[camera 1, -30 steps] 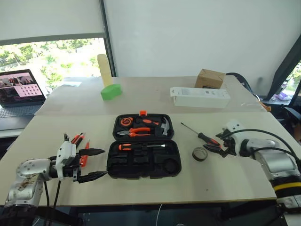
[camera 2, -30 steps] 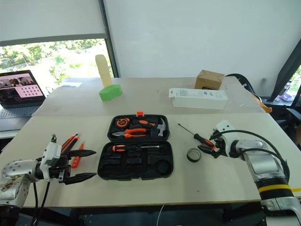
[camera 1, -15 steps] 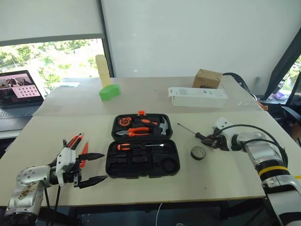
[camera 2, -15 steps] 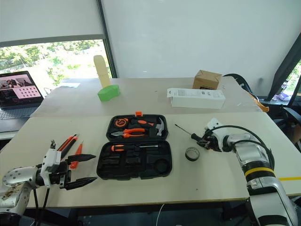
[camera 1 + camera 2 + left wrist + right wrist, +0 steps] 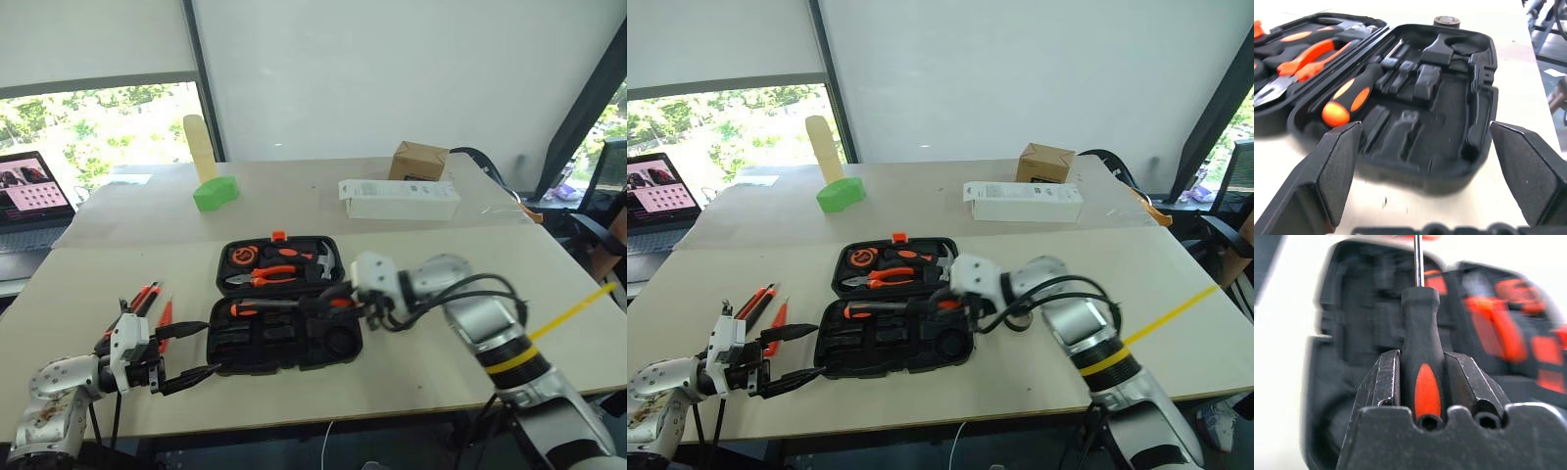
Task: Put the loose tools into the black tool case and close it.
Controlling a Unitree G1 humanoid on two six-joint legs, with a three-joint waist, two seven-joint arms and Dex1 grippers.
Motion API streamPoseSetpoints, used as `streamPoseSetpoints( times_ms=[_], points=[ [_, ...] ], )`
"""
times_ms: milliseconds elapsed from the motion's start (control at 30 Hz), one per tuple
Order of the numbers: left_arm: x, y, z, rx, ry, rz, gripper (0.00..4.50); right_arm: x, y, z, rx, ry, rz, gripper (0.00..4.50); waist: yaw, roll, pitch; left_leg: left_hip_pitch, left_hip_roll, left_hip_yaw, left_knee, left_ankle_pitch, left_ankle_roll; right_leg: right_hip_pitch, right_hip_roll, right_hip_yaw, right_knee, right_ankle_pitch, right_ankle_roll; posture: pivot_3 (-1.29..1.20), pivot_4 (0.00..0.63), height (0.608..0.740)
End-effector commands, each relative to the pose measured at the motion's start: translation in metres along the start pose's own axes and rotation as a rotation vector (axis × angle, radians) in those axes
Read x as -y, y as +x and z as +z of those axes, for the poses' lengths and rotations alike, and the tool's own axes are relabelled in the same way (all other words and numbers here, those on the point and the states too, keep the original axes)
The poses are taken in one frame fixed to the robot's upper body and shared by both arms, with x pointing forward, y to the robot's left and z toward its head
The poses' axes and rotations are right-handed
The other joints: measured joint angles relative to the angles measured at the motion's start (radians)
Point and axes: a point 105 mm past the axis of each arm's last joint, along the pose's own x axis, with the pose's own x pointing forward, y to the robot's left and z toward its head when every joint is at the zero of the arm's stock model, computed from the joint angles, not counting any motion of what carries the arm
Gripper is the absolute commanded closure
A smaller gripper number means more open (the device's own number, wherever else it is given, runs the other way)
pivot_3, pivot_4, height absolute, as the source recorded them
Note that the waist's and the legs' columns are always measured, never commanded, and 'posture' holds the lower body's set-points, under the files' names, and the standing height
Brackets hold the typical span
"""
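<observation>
On the pale bench point(image 5: 441, 362), the black tool case point(image 5: 284, 333) lies open with one screwdriver point(image 5: 1349, 95) slotted, a second screwdriver point(image 5: 1421, 367) is pinched in the right claw point(image 5: 338, 302) above it, while the left claw point(image 5: 186, 352) is spread empty beside loose tools point(image 5: 147, 308) left to pack.

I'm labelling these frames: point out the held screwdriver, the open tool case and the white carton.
held screwdriver point(image 5: 1420, 357): right wrist view, black handle above the orange inlay.
open tool case point(image 5: 1449, 105): left wrist view, moulded inner tray.
white carton point(image 5: 399, 199): left eye view, front face.
</observation>
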Motion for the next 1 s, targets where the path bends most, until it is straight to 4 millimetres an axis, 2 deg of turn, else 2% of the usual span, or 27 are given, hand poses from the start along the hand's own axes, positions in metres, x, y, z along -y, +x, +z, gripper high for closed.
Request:
streamPoseSetpoints(
  times_ms=[33,133,333,467,667,867,1000],
  points=[
    [-0.001,-0.005,0.012,0.014,0.043,0.026,0.0,0.011,0.006,0.0,-0.068,-0.005,-0.051,3.48,0.004,0.0,0.0,0.0,0.0,0.0,0.0,0.0,0.0,0.0,0.0,0.0,0.0,0.0,0.0,0.0,0.15,0.74],
    [0.001,-0.006,0.013,0.002,0.041,0.032,0.0,0.017,0.007,-0.012,-0.152,-0.002,-0.057,3.48,0.007,0.0,0.0,0.0,-0.001,0.0,0.001,0.0,0.0,0.0,0.0,0.0,-0.001,0.001,0.0,0.0,0.15,0.74],
    [0.005,-0.004,0.018,-0.008,0.037,0.041,0.0,0.033,-0.002,-0.022,-0.21,-0.015,-0.079,3.48,0.006,0.0,0.0,0.001,-0.001,0.0,0.0,0.0,0.0,0.0,0.0,-0.001,-0.001,0.001,0.0,0.0,0.15,0.74],
    [0.006,0.003,0.028,-0.004,0.044,0.042,0.0,0.029,-0.006,-0.034,-0.258,-0.044,-0.033,3.48,0.007,0.0,0.0,0.0,-0.001,0.0,0.0,0.0,0.0,0.001,0.0,-0.001,-0.001,0.001,0.0,0.0,0.15,0.74],
    [0.007,0.008,0.036,-0.004,0.045,0.051,0.0,0.028,0.001,-0.04,-0.278,-0.057,-0.009,3.48,0.006,0.0,0.0,0.002,-0.001,0.0,0.0,0.0,0.0,0.001,0.0,-0.001,-0.001,0.001,0.0,0.0,0.15,0.74],
    [0.005,0.005,0.033,-0.013,0.039,0.064,0.0,0.028,0.014,-0.039,-0.292,-0.011,0.021,3.48,0.005,0.0,0.0,0.003,-0.001,0.0,-0.001,0.0,-0.001,0.002,0.0,-0.001,-0.001,0.001,0.0,0.0,0.15,0.74],
    [0.005,0.003,0.032,-0.017,0.04,0.07,0.0,0.026,0.014,-0.045,-0.311,0.018,0.046,3.48,0.002,0.0,0.0,0.003,-0.001,0.0,-0.001,0.0,-0.001,0.002,0.0,-0.001,-0.001,0.001,-0.001,0.0,0.15,0.74]
  ],
)
